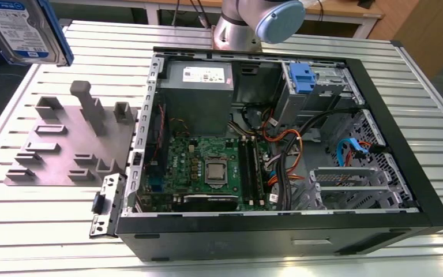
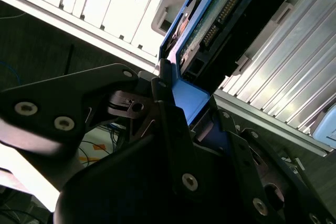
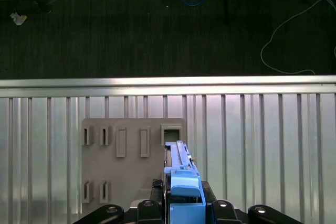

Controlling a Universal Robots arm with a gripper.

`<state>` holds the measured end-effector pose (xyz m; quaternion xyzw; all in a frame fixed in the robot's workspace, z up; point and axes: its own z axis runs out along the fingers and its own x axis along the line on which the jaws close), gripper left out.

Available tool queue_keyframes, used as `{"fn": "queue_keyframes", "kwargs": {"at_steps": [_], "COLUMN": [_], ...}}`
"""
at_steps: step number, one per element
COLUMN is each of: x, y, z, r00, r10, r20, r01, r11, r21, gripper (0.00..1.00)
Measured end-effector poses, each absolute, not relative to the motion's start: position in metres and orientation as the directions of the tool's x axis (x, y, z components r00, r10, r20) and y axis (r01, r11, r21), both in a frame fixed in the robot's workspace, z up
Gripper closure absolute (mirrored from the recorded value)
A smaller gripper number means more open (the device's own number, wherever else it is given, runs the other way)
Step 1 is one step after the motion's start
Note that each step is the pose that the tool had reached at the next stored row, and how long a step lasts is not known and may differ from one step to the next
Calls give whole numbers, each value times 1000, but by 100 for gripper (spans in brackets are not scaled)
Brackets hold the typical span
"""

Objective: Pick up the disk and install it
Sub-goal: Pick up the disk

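Carrying is the step in hand: the black claw (image 2: 184,108) is clamped on the flat silver-metal disk (image 1: 21,26) with blue rails, high above the slatted metal counter's (image 1: 44,231) far corner, at the exterior view's left. Installing, I judge, calls for aligning the rails with the open black computer case (image 1: 244,236).

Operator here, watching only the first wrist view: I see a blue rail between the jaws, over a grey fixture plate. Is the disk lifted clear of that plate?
Observer: Yes. In the exterior view the disk hangs in the air above the fixture plate, touching nothing, with its white-and-blue label facing the camera.
Operator: Where is the computer case from there?
Observer: The open computer case lies on the table at the exterior view's right of the plate, with its motherboard exposed.
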<state>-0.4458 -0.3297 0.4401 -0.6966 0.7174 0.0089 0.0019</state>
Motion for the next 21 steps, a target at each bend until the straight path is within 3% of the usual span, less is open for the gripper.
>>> {"fn": "queue_keyframes", "kwargs": {"at_steps": [21], "x": [-446], "y": [-330], "z": [446], "r00": [-29], "r10": [-999], "r20": [-15], "r01": [-1000], "r11": [29], "r21": [10], "gripper": [64]}}
